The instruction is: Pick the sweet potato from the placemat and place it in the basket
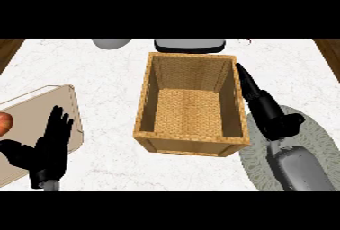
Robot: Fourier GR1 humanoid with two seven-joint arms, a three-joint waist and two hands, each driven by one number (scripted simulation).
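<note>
A woven wooden basket [147,112] stands in the middle of the counter, and its inside shows nothing but the woven floor. My right hand [269,114] lies along the basket's right rim, open, fingers straight and pointing to the far side. A grey-green placemat [319,134] lies at the lower right, partly under my right forearm. No sweet potato shows anywhere in the head view. My left hand [50,150] rests open at the lower left, fingers up.
A beige cutting board [40,105] lies at the left under my left hand, with a red-orange round thing [4,122] at its left edge. A grey rounded object [111,43] and a grey-and-black object [189,45] sit at the counter's far edge.
</note>
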